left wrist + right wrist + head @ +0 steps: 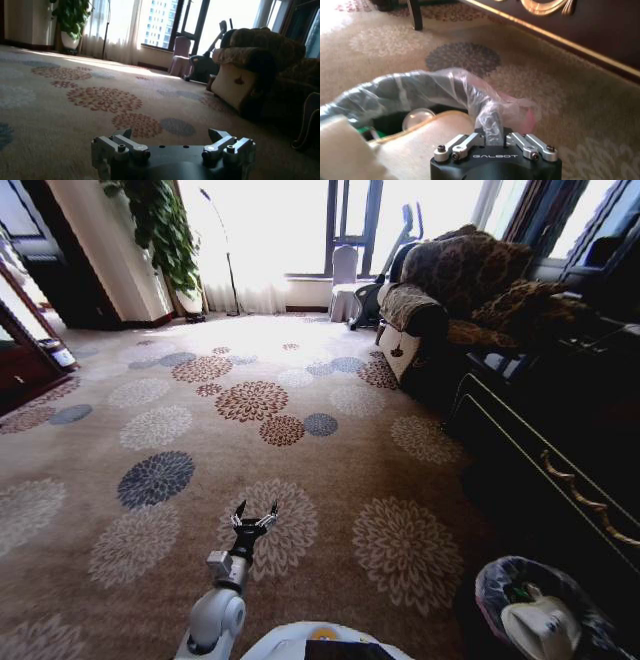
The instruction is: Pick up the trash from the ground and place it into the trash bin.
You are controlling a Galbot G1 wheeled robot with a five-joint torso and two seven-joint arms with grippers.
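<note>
Carpet: tan pile point(330, 470) patterned with round floral medallions in rust, grey-blue and cream, covering the whole floor.
Room: bright windows with pale curtains point(255, 240) at the far wall; leafy potted plant point(160, 225) at far left; brown patterned sofa point(470, 280) on the right; dark cabinet with gold trim point(560, 450) along the right side.
Left gripper point(254, 514): low over the carpet ahead of the base, fingers point(127, 144) spread apart, nothing between them.
Right gripper point(494, 139): at the near edge of the trash bin, fingers pinched together on a fold of the clear liner point(480, 97).
Trash bin point(495, 585): on the carpet at lower right, close to the dark cabinet; black wall, shiny liner bunched round the rim.
Inside the bin: a clear rounded bottle point(418, 117), a scrap of green wrapper point(367, 132); something pink point(527, 116) on the liner outside the rim.
</note>
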